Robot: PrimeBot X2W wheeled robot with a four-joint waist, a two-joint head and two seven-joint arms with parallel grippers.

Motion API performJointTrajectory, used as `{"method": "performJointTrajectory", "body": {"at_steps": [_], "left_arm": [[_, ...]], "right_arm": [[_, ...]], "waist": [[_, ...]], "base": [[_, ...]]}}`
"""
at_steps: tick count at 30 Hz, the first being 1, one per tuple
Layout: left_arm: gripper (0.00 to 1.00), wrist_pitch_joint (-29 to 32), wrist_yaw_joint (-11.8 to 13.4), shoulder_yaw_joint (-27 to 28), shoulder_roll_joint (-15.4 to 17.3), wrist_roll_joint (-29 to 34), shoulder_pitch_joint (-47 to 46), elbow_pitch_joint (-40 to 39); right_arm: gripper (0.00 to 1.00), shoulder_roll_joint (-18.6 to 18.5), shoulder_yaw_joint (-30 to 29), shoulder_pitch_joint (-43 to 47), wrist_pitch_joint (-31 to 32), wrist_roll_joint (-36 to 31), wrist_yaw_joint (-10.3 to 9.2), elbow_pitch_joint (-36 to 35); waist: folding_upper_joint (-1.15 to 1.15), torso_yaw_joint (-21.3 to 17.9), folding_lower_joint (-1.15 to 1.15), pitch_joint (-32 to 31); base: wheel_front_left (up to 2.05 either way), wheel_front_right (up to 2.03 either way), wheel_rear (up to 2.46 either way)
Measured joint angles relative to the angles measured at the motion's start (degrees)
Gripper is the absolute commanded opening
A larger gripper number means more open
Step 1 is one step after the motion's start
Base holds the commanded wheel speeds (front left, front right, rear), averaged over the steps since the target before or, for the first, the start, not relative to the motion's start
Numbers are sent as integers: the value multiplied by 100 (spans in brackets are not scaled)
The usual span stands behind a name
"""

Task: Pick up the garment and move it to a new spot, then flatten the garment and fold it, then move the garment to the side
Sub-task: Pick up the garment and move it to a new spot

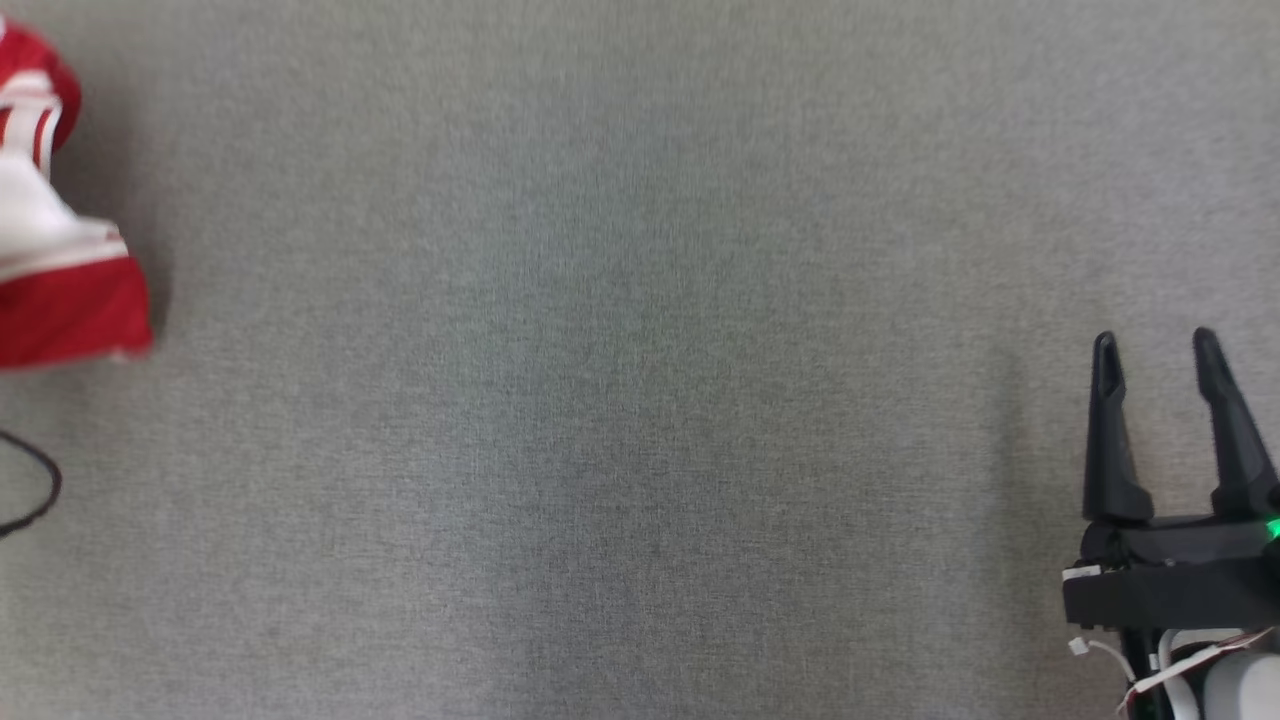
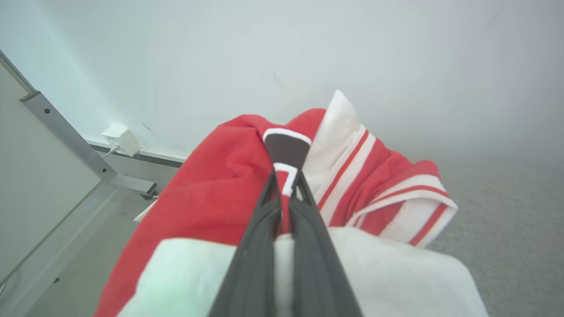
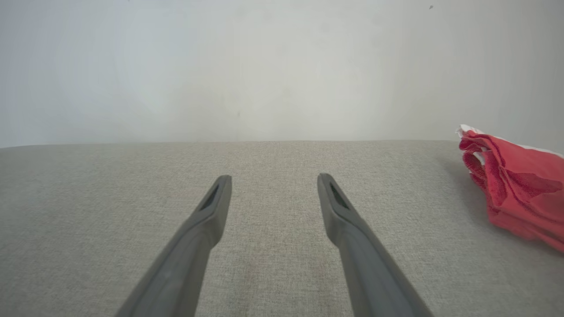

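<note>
The garment (image 1: 55,260) is a bunched red and white striped piece at the far left edge of the grey cloth-covered table (image 1: 620,400). In the left wrist view my left gripper (image 2: 286,178) is shut on a fold of the garment (image 2: 211,198), its two dark fingers pressed together with red and white cloth pinched between them. My right gripper (image 1: 1160,355) stands open at the lower right, low over bare table, with nothing between its fingers. The right wrist view has the right gripper (image 3: 274,182) open and another red cloth at the right edge.
A black cable (image 1: 35,490) loops at the table's left edge below the garment. The left wrist view takes in a pale wall, a metal frame rail (image 2: 66,136) and a small white box (image 2: 121,138) beyond the table.
</note>
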Motion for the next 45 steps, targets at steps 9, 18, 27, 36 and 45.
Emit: {"method": "performJointTrajectory", "body": {"at_steps": [9, 18, 27, 36, 45], "left_arm": [[0, -277, 0, -544, -15, 155, -584, -1089], [0, 421, 8, -1195, -589, 99, -766, -2722], [0, 717, 172, -1779, -1451, 7, -52, -3415], [0, 524, 211, -2193, -1868, -236, 1451, -3150], [100, 264, 191, -2785, -2191, -129, 2315, -2747]], "right_arm": [[100, 110, 137, 16, -444, 246, 0, 730], [100, 165, 324, 83, -737, 463, 0, 1230], [100, 169, 404, 0, -883, 744, 0, 1506], [100, 170, 479, -1, -914, 793, 0, 1626], [100, 174, 564, -21, -916, 756, 0, 1647]], "waist": [[0, -108, -1, -602], [-1, -656, -1, -932], [0, -1396, -1, -998], [0, -1830, 0, -1016], [0, -1690, 0, -1099]], "base": [[0, 0, 0], [0, 0, 0], [0, 0, 0], [0, 0, 0], [0, 0, 0]]}}
